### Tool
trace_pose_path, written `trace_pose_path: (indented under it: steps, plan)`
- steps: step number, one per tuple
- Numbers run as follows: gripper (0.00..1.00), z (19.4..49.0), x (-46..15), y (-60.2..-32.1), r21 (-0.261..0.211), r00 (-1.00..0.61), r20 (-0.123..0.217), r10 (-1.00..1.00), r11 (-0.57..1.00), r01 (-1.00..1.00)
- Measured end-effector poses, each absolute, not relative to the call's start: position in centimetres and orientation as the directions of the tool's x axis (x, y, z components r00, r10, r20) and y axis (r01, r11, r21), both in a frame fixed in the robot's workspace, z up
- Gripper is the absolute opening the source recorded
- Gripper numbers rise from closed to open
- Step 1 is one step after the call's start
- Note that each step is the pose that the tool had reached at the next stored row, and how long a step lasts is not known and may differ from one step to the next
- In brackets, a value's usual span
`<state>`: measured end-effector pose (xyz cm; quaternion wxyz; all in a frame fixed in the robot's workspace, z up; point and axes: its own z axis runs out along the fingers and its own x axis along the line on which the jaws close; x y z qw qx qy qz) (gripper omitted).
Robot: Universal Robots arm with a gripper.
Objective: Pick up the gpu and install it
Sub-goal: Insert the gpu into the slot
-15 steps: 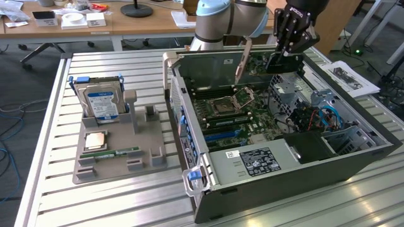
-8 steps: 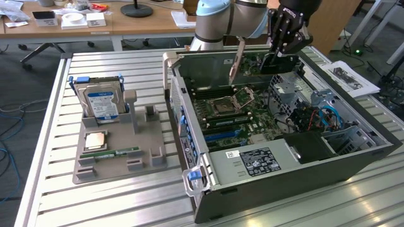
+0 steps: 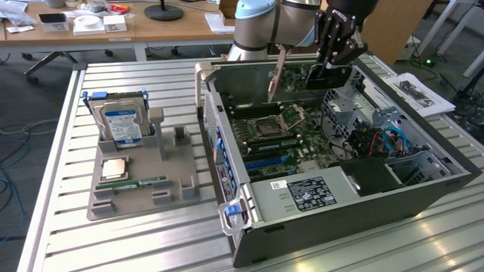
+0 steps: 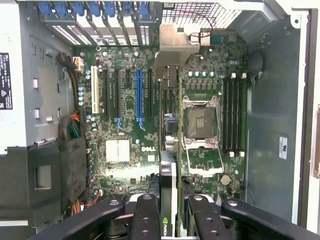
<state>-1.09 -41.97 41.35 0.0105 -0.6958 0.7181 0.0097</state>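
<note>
My gripper [image 3: 330, 63] is shut on the gpu [image 3: 296, 78], a dark green-black card held on edge above the open computer case [image 3: 423, 198]. The card's pale metal bracket strip [image 3: 276, 76] hangs down toward the case's rear wall. It hovers over the motherboard [image 3: 291, 141], apart from it. In the wrist view the gpu [image 4: 170, 170] runs edge-on away from my gripper [image 4: 171, 212], its bracket [image 4: 176, 47] at the far end. There it lies beside the long blue slot [image 4: 139, 95] and the processor socket [image 4: 201, 122].
On the exterior view's left a grey holder [image 3: 178, 192] carries a silver hard drive with a blue label [image 3: 121, 122], a processor chip [image 3: 113, 168] and a green memory stick [image 3: 140, 183]. Papers [image 3: 420, 93] lie right of the case. Desks stand behind the slatted table [image 3: 128, 243].
</note>
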Motion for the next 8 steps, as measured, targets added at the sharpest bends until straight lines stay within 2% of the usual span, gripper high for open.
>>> trace_pose_path:
  steps: [8]
  plan:
    - [0.27, 41.33, -1.09, -41.96, -0.001, -0.031, -0.028, -0.999, 0.031, -1.000]
